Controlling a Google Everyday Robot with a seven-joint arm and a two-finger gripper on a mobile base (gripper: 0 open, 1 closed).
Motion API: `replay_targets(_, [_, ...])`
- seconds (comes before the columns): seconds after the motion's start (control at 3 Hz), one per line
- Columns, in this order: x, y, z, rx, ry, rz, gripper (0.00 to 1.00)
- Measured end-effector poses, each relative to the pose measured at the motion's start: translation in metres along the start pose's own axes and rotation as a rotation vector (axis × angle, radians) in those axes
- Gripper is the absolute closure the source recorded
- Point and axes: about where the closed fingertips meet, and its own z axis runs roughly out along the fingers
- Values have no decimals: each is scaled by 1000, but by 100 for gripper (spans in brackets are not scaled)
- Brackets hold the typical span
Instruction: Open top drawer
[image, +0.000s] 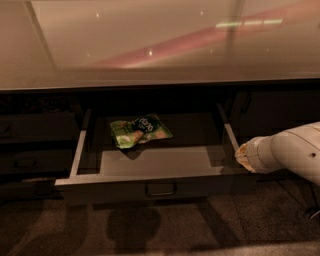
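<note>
Though its front sinks into shadow, the wide dark grey-brown top drawer (210, 186) stands pulled out under the glossy beige worktop (150, 45), one crinkled green snack bag (140, 131) lying inside. One white arm (295, 150), cut off at right, ends in a tan gripper (243, 156) beside the drawer's right front corner, perhaps touching; spread or pressed together, I cannot tell.
</note>
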Motion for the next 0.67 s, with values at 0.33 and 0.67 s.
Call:
replay_targets(0.33, [0,0,0,0,0,0,12])
replay_targets(0.67, [0,0,0,0,0,0,0])
